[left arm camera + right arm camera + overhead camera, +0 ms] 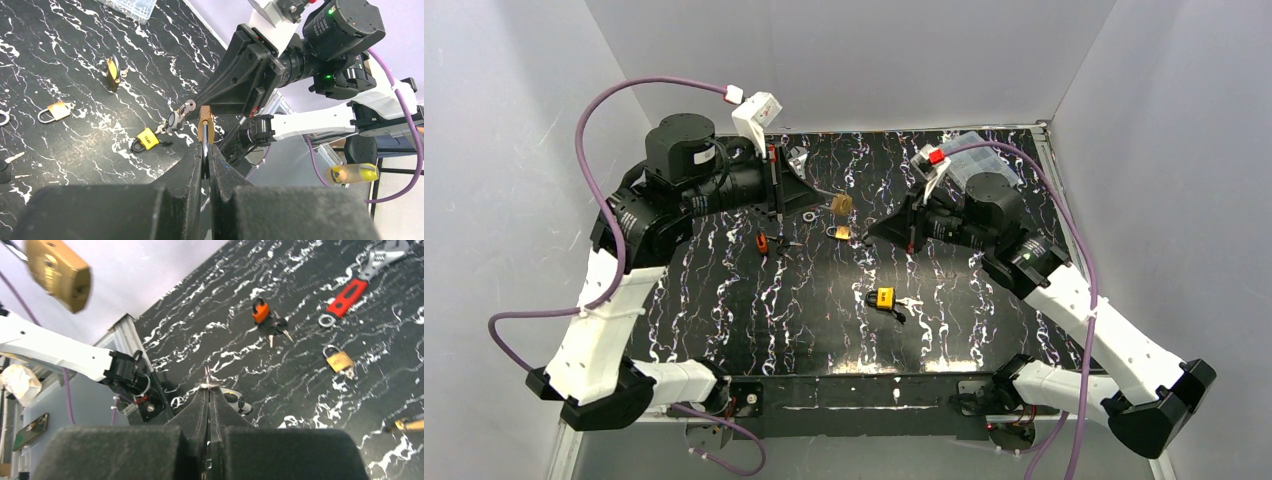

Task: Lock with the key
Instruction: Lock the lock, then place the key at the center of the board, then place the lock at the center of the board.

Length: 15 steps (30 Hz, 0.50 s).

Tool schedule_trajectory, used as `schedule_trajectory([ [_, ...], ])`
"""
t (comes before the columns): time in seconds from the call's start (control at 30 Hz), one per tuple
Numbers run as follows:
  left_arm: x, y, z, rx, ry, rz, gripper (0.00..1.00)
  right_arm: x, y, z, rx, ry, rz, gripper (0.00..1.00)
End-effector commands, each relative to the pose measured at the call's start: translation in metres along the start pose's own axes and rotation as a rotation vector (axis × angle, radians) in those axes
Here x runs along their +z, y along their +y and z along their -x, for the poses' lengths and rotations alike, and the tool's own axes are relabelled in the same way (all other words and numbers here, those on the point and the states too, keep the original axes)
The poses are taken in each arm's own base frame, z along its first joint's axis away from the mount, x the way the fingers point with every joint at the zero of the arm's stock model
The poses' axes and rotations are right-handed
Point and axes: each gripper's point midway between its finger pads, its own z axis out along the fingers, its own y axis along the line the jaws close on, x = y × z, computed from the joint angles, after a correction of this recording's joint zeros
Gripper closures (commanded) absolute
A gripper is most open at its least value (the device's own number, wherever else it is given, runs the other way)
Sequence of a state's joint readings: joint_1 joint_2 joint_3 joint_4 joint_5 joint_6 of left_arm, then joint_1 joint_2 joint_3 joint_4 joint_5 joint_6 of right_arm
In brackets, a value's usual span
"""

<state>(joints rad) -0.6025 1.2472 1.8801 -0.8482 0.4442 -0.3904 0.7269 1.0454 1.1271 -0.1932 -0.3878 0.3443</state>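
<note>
Bringing the key up to the padlock in mid-air

The left gripper (205,152) is clamping the brass padlock (205,125) by its shackle and holding it aloft. The right gripper (208,391) is pinching the key (206,379) closed, near the padlock but not touching it. Insertion looks to be the step in hand: next, the key tip needs lining up with the keyway, then a push and a turn.

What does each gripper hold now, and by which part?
Left gripper pinches the brass padlock by its shackle. Right gripper pinches a key, apparently near its head, blade pointing out.
</note>
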Motion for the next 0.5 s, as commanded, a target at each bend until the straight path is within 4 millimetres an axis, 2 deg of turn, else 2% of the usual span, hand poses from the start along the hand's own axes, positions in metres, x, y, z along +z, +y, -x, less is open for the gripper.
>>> schedule_trajectory([
  [0.0,-0.006,0.008,-0.003,0.008,0.004,0.046,1.0,-0.004,-0.012,-0.004,-0.018,-0.001,-0.069,0.99],
  [0.03,-0.004,0.017,-0.008,-0.003,0.018,0.085,1.0,-0.002,-0.013,-0.007,-0.012,0.016,-0.069,0.99],
  [0.1,0.001,0.051,-0.023,-0.04,0.059,0.239,1.0,0.004,-0.014,-0.016,-0.007,0.053,-0.074,0.99],
  [0.23,0.004,0.113,-0.071,-0.136,0.17,0.512,1.0,0.025,-0.008,-0.038,0.022,0.12,-0.07,0.99],
  [0.33,0.009,0.147,-0.109,-0.252,0.214,0.611,1.0,0.047,-0.005,-0.056,0.069,0.171,-0.071,0.99],
  [0.47,0.017,0.189,-0.165,-0.391,0.267,0.702,1.0,0.079,-0.011,-0.088,0.146,0.263,-0.104,0.99],
])
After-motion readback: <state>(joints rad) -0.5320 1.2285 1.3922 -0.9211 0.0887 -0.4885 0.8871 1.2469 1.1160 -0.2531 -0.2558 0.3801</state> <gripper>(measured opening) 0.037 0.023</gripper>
